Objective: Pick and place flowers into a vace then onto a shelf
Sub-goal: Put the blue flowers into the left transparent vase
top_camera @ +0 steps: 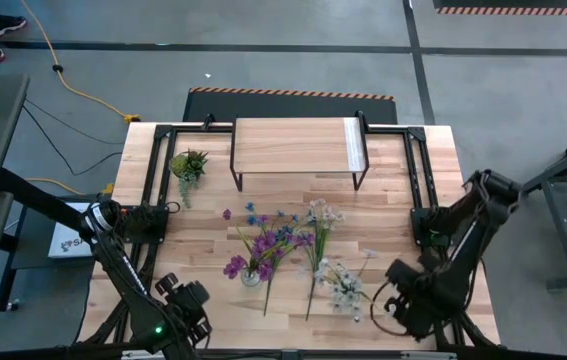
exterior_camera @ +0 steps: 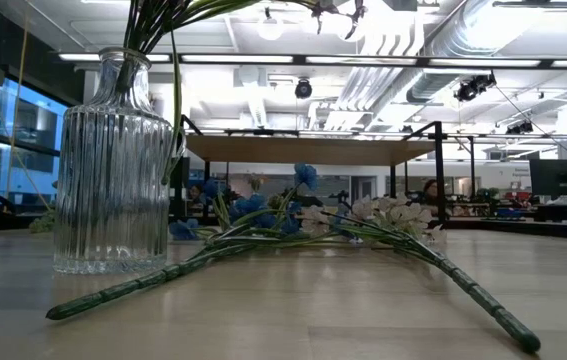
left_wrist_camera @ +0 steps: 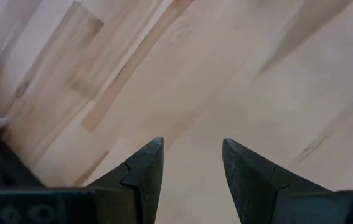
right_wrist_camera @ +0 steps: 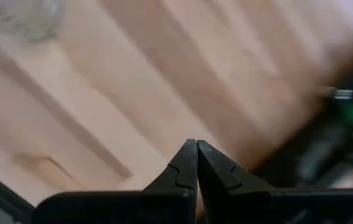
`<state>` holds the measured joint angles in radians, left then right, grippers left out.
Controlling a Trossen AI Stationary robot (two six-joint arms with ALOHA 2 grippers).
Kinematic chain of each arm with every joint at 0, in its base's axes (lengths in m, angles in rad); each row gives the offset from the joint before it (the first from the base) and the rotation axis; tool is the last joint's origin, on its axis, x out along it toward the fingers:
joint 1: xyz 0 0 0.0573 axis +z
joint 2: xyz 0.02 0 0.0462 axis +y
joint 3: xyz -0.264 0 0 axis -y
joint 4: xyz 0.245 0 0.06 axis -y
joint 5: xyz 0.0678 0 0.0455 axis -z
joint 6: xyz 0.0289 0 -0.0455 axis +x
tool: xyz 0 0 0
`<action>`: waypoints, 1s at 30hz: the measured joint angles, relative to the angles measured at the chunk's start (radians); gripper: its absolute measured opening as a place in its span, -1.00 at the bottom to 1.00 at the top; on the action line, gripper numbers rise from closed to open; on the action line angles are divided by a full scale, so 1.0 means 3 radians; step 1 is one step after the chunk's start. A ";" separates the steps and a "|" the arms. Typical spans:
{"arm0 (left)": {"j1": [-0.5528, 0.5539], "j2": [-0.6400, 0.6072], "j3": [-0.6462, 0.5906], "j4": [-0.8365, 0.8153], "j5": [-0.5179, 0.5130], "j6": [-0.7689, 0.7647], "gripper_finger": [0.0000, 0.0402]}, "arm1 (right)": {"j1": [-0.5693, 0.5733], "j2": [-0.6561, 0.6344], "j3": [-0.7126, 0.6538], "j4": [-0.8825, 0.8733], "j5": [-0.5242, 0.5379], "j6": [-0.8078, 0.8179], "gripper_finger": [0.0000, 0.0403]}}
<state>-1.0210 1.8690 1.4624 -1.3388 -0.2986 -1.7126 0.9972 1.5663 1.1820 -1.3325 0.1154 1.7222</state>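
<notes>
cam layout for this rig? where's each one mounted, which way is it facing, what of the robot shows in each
High: overhead, straight down on the table; both arms, shelf, flowers.
Low: table height, level across toward the room; no arm shows; glass vase close up.
Left wrist: on the left arm, facing bare tabletop; left end effector open, empty.
Right wrist: on the right arm, facing tabletop; right end effector shut, empty.
Shared: high and low both show the vase, shelf and flowers.

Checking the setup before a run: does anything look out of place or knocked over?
Nothing is knocked over. The clear ribbed glass vase stands upright holding the purple flowers; blue and white sprays lie loose on the light wood-plank tabletop.
</notes>
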 joint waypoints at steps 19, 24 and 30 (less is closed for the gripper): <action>0.0000 0.0000 0.0000 -0.0104 0.0012 -0.0271 -0.02 | -0.0751 -0.1623 0.0235 -0.0592 0.0841 -0.0495 -1.00; 0.0000 0.0000 0.0000 -0.0077 0.0012 -0.0420 -0.02 | -0.1033 -0.1668 0.0735 -0.0444 0.1575 -0.1227 -1.00; 0.0000 0.0000 0.0000 -0.0038 0.0011 -0.0632 -0.02 | -0.1359 -0.1664 0.1342 0.0540 0.2057 -0.2609 -1.00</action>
<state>-1.0210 1.8690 1.4624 -1.3503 -0.2955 -1.9021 0.5893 1.0672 1.5846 -1.1704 0.7325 0.9393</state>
